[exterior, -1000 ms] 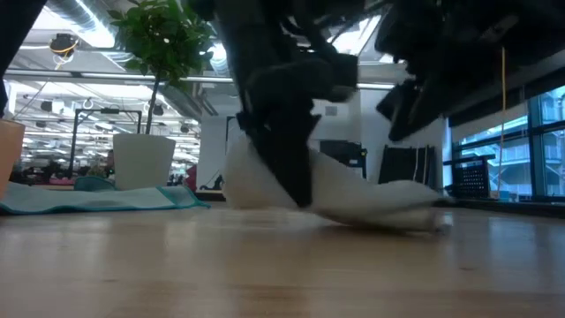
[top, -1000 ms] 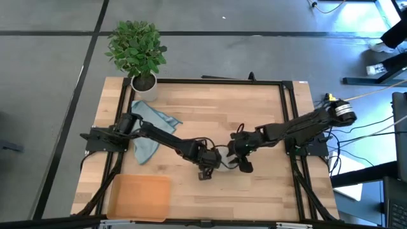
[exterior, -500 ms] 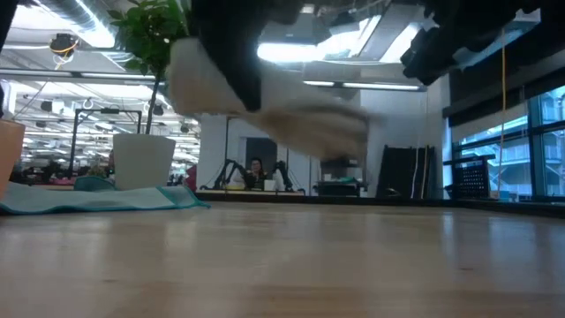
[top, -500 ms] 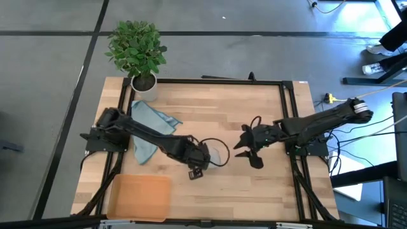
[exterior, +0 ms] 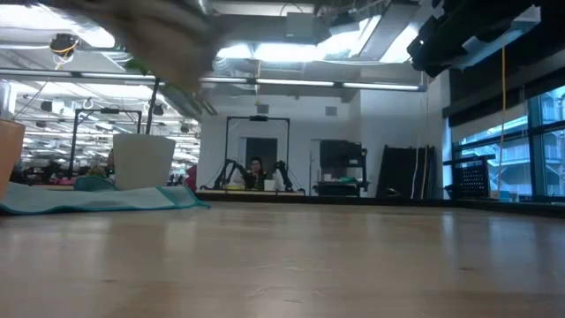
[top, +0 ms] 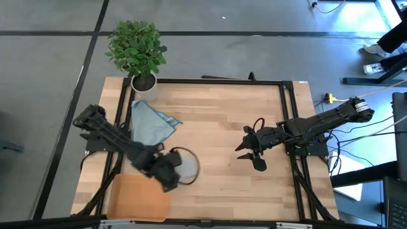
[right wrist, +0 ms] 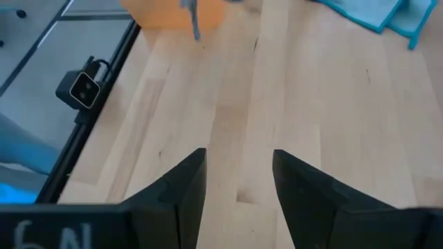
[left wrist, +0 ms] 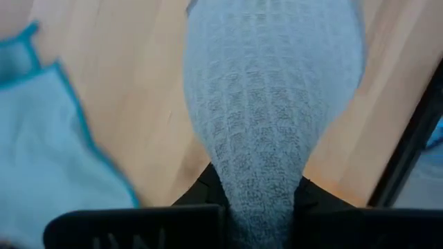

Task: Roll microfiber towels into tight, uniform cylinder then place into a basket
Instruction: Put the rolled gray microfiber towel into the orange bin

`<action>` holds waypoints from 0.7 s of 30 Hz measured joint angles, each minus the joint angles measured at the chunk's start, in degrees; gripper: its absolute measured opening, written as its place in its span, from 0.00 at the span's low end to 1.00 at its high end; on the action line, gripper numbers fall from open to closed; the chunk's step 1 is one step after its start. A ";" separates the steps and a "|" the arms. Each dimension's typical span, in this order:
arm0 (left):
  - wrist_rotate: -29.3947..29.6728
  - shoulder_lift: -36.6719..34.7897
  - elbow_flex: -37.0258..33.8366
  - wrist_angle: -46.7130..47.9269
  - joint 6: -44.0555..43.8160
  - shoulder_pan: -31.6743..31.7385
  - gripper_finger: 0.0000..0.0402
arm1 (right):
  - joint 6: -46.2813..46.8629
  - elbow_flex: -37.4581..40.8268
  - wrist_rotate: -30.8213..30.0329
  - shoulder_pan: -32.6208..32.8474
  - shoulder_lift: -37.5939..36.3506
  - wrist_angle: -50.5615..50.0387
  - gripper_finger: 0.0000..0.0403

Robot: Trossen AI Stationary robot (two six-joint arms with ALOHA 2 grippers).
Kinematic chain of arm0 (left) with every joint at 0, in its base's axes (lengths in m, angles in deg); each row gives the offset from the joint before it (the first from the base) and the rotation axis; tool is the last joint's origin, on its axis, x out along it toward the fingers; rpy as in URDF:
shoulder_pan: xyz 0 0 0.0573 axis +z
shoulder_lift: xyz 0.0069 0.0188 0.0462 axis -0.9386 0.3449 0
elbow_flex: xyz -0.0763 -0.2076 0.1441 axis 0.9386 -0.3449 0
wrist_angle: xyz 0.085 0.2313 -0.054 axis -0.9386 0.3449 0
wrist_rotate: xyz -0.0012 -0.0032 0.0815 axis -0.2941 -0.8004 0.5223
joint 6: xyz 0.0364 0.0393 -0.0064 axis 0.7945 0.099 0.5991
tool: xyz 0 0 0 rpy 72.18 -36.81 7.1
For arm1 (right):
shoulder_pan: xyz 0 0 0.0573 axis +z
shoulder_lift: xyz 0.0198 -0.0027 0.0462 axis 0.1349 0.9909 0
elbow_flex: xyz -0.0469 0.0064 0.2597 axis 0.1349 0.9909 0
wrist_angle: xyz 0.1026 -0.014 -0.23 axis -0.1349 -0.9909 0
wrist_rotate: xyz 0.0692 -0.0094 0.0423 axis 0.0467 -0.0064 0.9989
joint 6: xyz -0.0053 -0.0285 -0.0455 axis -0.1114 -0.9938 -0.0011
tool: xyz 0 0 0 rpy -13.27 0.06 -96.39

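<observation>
Above the basket's (top: pixel 138 197) edge, left gripper (top: pixel 166 177) jaws clamping grey towel (left wrist: pixel 273 104), weave seen from wrist, right gripper (top: pixel 252 152) jaws spread.

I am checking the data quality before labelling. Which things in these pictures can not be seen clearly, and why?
- Grey towel: the left wrist view shows only a hanging part, so its roll shape is unknown; in the low view it is a blur.
- Left gripper: in the high view the arm and towel cover its fingers.
- Basket: partly under the left arm in the high view; the low view shows only an edge.
</observation>
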State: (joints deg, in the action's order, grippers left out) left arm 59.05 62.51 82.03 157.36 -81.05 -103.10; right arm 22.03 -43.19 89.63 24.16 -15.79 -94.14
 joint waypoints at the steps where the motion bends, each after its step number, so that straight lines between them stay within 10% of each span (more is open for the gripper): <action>1: -0.02 -0.47 0.00 1.57 -1.91 -1.25 0.10 | -0.04 0.00 0.00 0.00 0.00 -0.11 0.42; 21: -5.99 -1.58 -2.65 8.29 -19.62 -26.80 0.10 | -2.81 0.00 -0.02 -0.02 0.04 5.03 0.42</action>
State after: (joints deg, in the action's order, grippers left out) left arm 53.06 60.92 79.38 165.66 -100.67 -129.89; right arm 19.22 -43.19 89.61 24.13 -15.75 -89.11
